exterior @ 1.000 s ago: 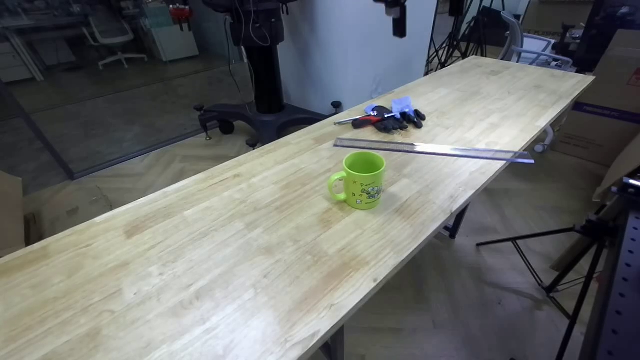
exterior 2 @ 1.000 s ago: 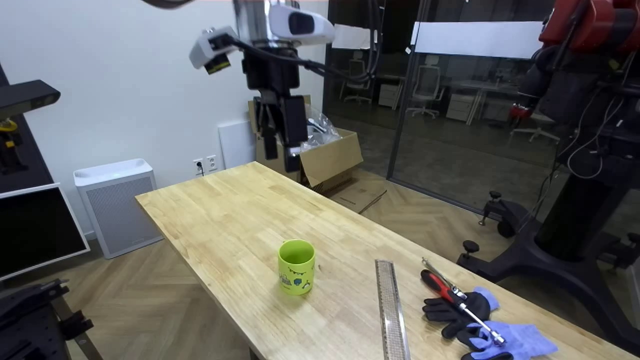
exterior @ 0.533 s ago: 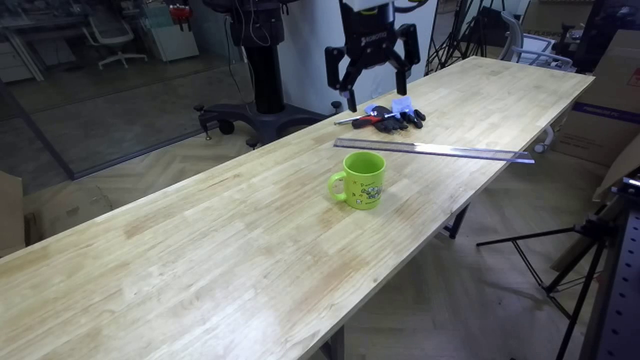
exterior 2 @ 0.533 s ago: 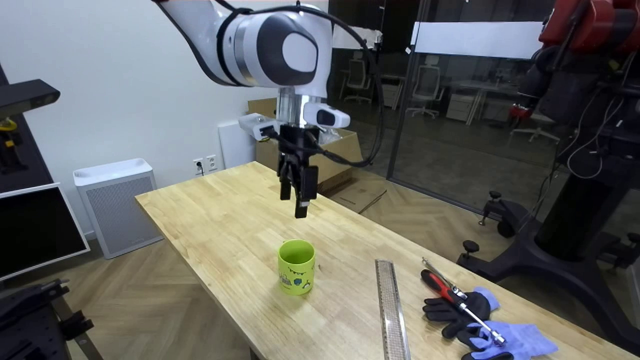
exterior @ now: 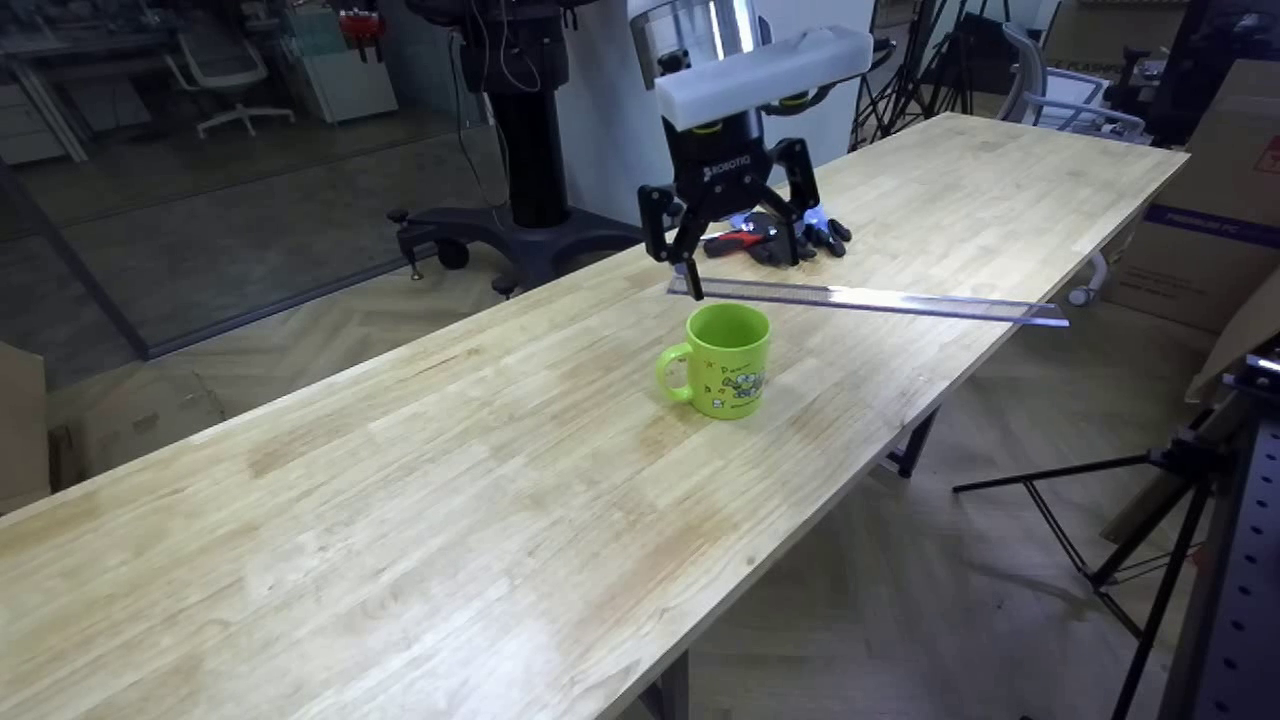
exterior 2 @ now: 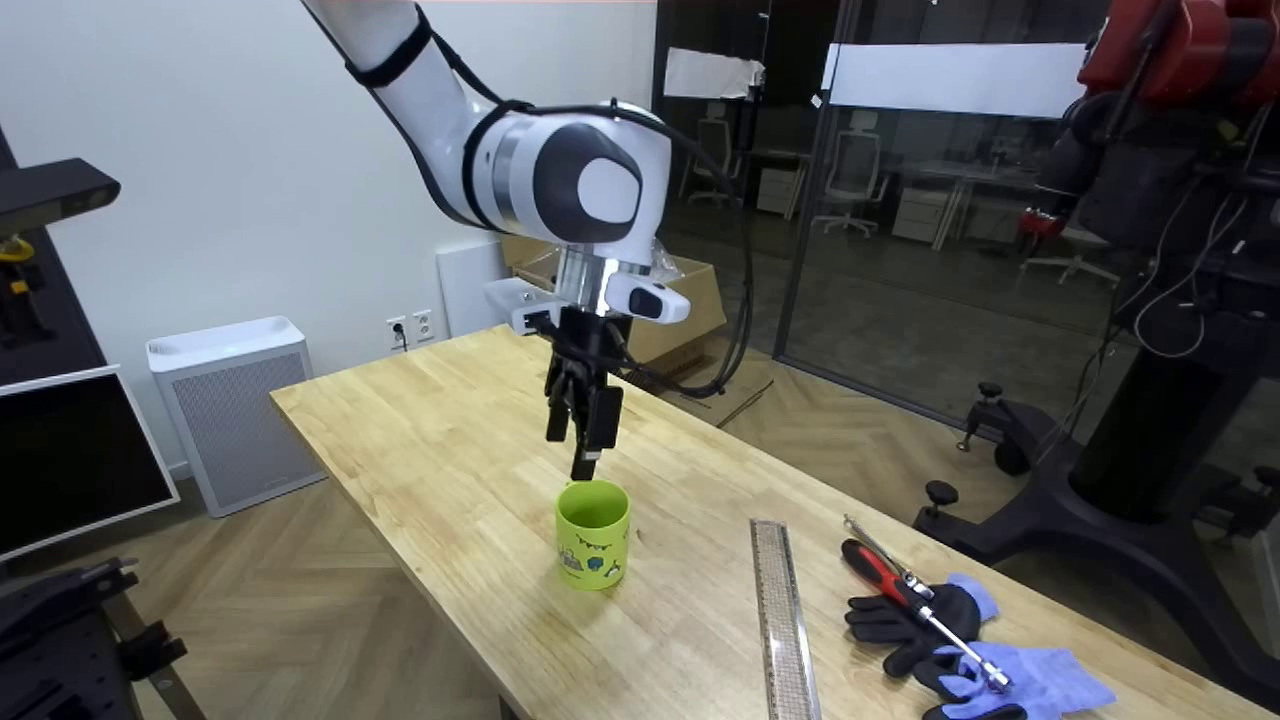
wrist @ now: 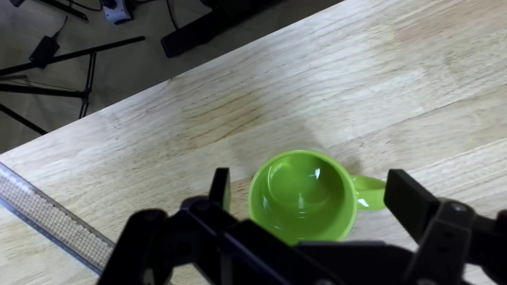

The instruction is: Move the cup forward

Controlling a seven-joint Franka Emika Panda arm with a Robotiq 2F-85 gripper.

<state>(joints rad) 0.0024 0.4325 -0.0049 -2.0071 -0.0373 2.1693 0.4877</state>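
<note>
The lime-green cup [exterior: 735, 375] stands upright on the wooden table; it also shows in an exterior view [exterior 2: 592, 545]. In the wrist view I look down into the cup [wrist: 303, 196], with its handle pointing right. My gripper [exterior: 744, 272] is open and empty, just above and a little behind the cup in that exterior view. It also shows in an exterior view [exterior 2: 572, 455]. In the wrist view the fingers of the gripper [wrist: 308, 185] stand wide on either side of the cup, one beyond the handle. The gripper base hides the cup's lower rim there.
A long metal ruler [exterior: 870, 299] lies across the table [exterior: 430, 500] near the cup. It also shows in the wrist view [wrist: 55, 219]. Gloves [exterior 2: 1040, 680] and a red-handled tool [exterior 2: 878, 572] lie beyond the ruler. The table's edge runs near the cup.
My gripper has come down and into view from above, lowering toward the cup. It stays open. The cup and the other objects have not moved.
</note>
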